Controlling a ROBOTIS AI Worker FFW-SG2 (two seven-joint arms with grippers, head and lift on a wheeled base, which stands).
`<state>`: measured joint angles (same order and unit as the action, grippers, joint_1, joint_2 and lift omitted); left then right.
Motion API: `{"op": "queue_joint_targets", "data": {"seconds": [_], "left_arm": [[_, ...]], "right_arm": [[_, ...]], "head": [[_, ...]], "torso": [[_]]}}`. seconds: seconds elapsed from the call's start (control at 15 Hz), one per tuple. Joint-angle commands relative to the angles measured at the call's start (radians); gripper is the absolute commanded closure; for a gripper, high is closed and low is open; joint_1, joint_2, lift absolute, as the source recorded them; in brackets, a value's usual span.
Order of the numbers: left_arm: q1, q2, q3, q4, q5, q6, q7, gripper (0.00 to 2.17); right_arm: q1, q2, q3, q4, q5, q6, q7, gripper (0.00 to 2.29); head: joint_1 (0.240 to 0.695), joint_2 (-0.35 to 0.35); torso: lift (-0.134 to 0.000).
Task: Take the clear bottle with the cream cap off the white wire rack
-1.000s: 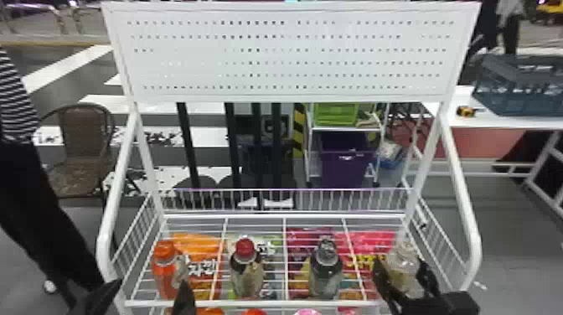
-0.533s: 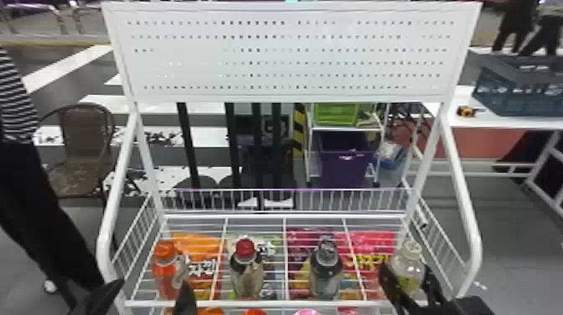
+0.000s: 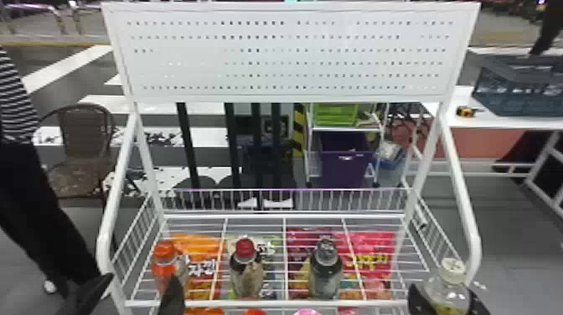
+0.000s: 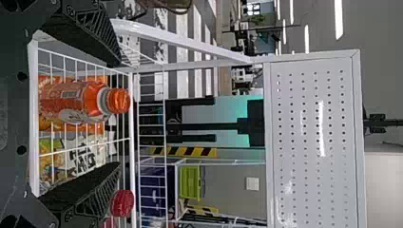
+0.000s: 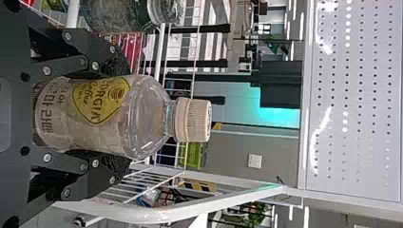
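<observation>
The clear bottle with the cream cap [image 3: 453,271] stands out at the white wire rack's front right corner in the head view, its base hidden. My right gripper [image 3: 446,299] is shut on its body, one black finger at each side. In the right wrist view the right gripper [image 5: 124,117] holds the bottle [image 5: 152,114] between both fingers. My left gripper [image 3: 140,289] is open at the front left of the wire rack [image 3: 268,303]. In the left wrist view an orange-capped bottle [image 4: 71,100] stands beyond the open left gripper [image 4: 118,114].
Three bottles line the rack's front: orange-capped [image 3: 164,268], red-capped [image 3: 246,272] and dark-capped [image 3: 326,270]. Snack bags [image 3: 370,255] lie below the wires. A curved white side rail [image 3: 463,209] rises beside the held bottle, and a perforated white panel [image 3: 285,54] stands above.
The cream-capped bottle, held in my right gripper, first rose slightly, then moved right and nearer, away from the row of bottles. My left gripper has shifted slightly left.
</observation>
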<state>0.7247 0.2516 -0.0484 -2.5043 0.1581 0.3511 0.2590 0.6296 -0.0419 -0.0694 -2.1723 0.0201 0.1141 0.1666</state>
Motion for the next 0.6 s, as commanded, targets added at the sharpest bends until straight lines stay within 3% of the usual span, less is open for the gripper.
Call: {"op": "queue_joint_targets", "data": {"seconds": [0.0,0.53], "left_arm": [[-0.002,0.000,0.019,0.004,0.014,-0.002,-0.001,0.14],[-0.001,-0.003,0.041,0.024,0.040,-0.027,-0.012,0.14]], "right_arm": [[0.087,0.002,-0.015,-0.100,-0.014,0.051,0.004,1.76],[0.219,0.016,-0.087,-0.193,-0.092,-0.020,0.025,1.76]], "head": [[0.499,0.000],[0.499,0.000]], "torso": [[0.000],[0.000]]}}
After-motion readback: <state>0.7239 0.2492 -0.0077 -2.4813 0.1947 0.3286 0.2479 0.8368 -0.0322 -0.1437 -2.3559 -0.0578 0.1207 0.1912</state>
